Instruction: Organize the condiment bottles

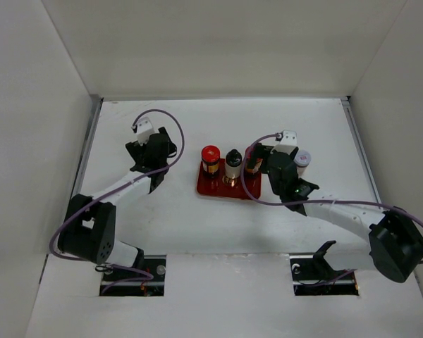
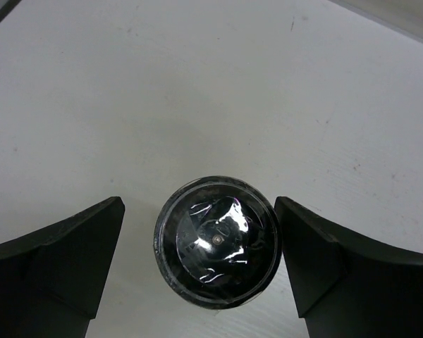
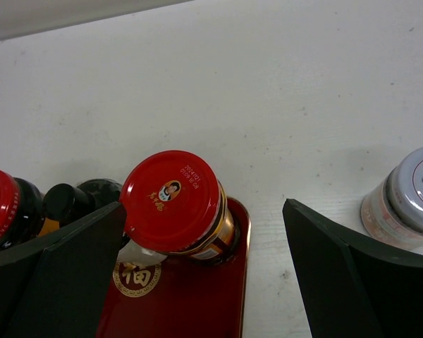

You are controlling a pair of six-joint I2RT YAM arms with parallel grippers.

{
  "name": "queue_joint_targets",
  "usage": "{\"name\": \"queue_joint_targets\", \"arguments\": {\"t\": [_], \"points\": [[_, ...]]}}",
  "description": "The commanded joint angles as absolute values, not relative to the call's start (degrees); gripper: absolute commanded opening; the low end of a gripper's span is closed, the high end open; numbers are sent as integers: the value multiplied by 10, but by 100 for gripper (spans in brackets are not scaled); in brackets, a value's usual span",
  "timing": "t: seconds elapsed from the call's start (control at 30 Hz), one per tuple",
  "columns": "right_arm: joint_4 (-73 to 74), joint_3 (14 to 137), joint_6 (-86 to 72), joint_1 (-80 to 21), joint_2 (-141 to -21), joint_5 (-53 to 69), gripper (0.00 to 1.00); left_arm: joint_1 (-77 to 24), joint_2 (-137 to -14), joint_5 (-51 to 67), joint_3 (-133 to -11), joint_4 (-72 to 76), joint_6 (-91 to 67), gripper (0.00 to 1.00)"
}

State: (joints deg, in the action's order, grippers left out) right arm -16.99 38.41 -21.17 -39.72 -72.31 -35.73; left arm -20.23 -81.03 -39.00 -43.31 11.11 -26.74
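The red-capped bottle (image 3: 173,201) is being straddled off-centre by the wide-open right end effector (image 3: 203,208), crowded against one finger, so a tip-over is being risked on closing.

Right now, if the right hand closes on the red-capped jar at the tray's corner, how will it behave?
The red-capped jar looks rigid, probably glass with a metal lid: firm to grip, breakable if dropped. It stands near the red tray's corner, so a sideways push may tip it off the edge.
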Motion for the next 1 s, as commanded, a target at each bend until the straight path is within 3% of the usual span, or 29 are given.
{"name": "queue_joint_targets", "arguments": {"t": [0.0, 0.13, 0.27, 0.37, 0.77, 0.97], "points": [[-203, 394, -207, -399, -721, -352, 100, -198, -816, -378, -461, 137, -273, 85], [-207, 388, -213, -399, -715, -348, 100, -197, -821, -378, -468, 142, -274, 76], [-209, 385, -213, -397, -713, -348, 100, -203, -810, -379, -460, 151, -275, 55], [-211, 383, -207, -397, -714, -349, 100, -224, -772, -389, -433, 160, -274, 47], [-220, 364, -214, -378, -679, -356, 100, -439, -524, -468, -352, 59, -263, 43], [-227, 350, -219, -369, -653, -365, 99, -572, -535, -505, -352, 59, -268, 44]]}}
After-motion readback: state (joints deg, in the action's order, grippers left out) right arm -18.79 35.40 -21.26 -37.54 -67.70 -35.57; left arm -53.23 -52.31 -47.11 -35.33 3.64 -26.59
